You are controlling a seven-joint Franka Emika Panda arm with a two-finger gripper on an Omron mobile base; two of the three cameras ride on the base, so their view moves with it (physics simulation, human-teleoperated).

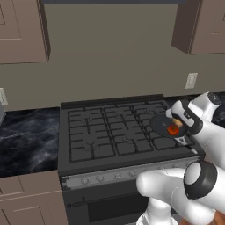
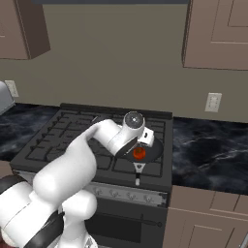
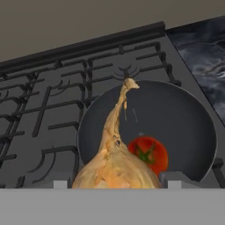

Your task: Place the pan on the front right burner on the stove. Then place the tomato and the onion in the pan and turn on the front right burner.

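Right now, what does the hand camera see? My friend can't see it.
A tan onion sits close up in the claw, above a dark pan with a red tomato inside. The pan rests on the stove.

matt pan (image 3: 176, 114), glossy tomato (image 3: 149, 154), papery onion (image 3: 115, 169)

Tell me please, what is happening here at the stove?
The robot arm is filling a pan that sits on the front right burner of the stove. The tomato already lies inside the pan. The end effector holds the onion between its fingers, just above the pan, with the onion's pointed tip facing away from the hand. The onion is not yet put down. Whether the burner is on, I cannot tell.
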